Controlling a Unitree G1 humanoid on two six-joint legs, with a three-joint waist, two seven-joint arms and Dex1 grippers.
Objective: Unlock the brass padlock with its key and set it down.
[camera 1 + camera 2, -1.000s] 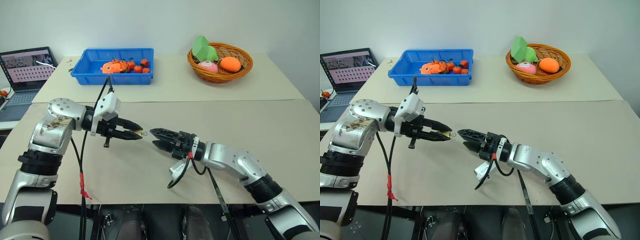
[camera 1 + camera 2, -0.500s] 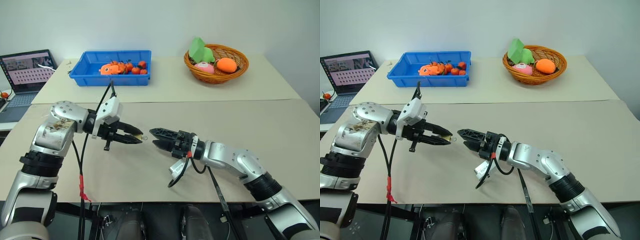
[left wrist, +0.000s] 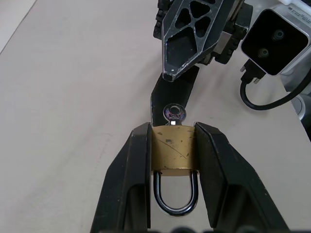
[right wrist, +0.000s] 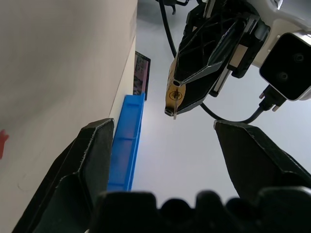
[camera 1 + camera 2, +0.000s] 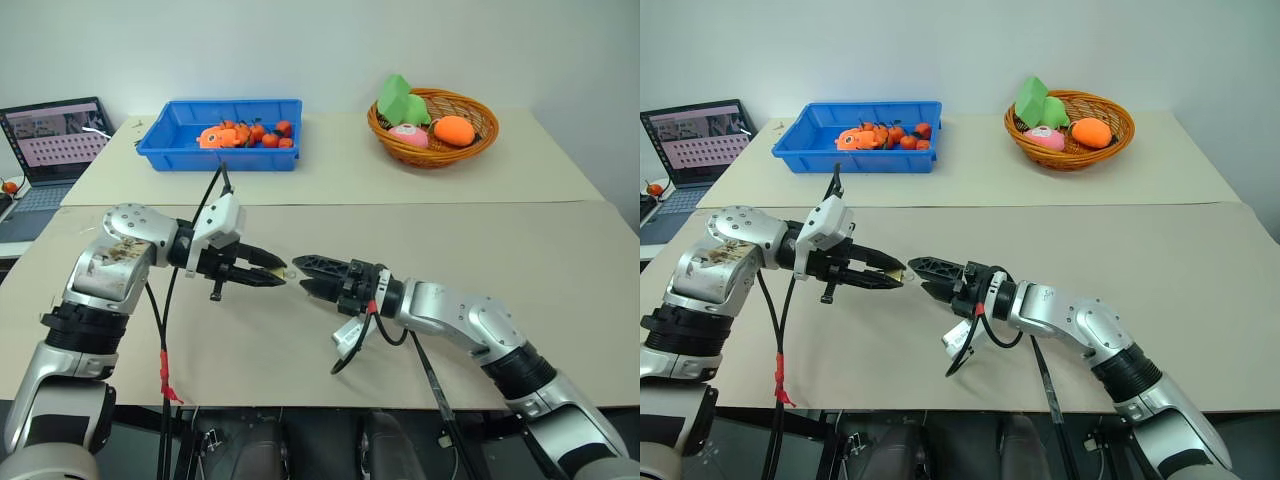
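- A laptop [image 5: 55, 135] sits open at the far left edge, beside the table [image 5: 560, 260].
- A blue bin [image 5: 222, 133] of small orange toys [image 5: 245, 133] stands at the back left of the table.
- The left gripper [image 3: 172, 160] is held above the table, its 2 black fingers [image 3: 131, 184] clamped on the sides of the brass padlock [image 3: 173, 154]. The silver shackle [image 3: 175, 196] points back toward the wrist, and the key [image 3: 174, 115] sticks out of the lock's far end.
- The right gripper [image 5: 310, 276] faces the left one, just beside the key but apart from it, its jaws spread wide and holding nothing.
- A wicker basket [image 5: 435, 122] with green, pink and orange toys stands at the back right.
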